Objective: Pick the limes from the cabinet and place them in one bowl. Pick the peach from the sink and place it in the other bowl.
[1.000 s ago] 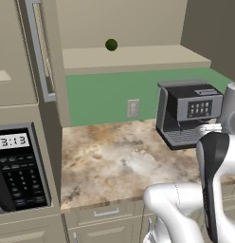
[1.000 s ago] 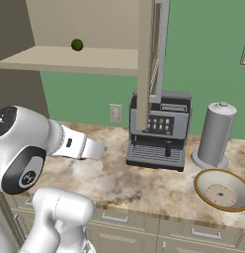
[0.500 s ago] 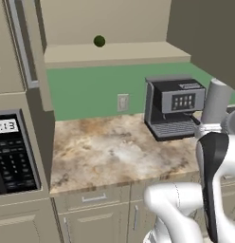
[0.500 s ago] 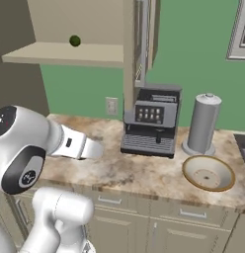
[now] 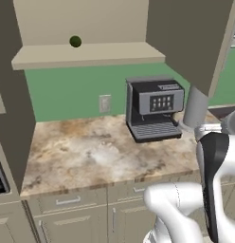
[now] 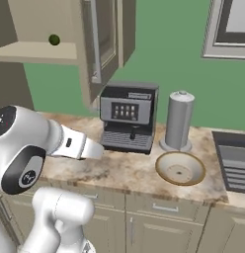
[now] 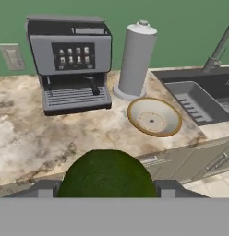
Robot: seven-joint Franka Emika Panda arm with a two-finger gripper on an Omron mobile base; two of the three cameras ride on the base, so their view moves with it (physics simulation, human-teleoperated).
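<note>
The base has driven right along the counter over the last second, so the coffee machine (image 6: 128, 117) has slid leftward in both base views and the tan-rimmed bowl (image 6: 181, 168) now sits just right of it (beside the grey canister (image 6: 178, 121)). The gripper (image 7: 106, 190) holds one lime (image 7: 106, 174) between its jaws, ready for that bowl. The second lime (image 5: 75, 42) waits on the cabinet (image 5: 88, 54) shelf, up-left of the machine.

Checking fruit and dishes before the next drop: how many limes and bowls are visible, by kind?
Limes: 2, one on the cabinet shelf, one between the gripper fingers, namely the held lime.
Tan-rimmed bowls: 1, on the counter.
Total: 3.
</note>
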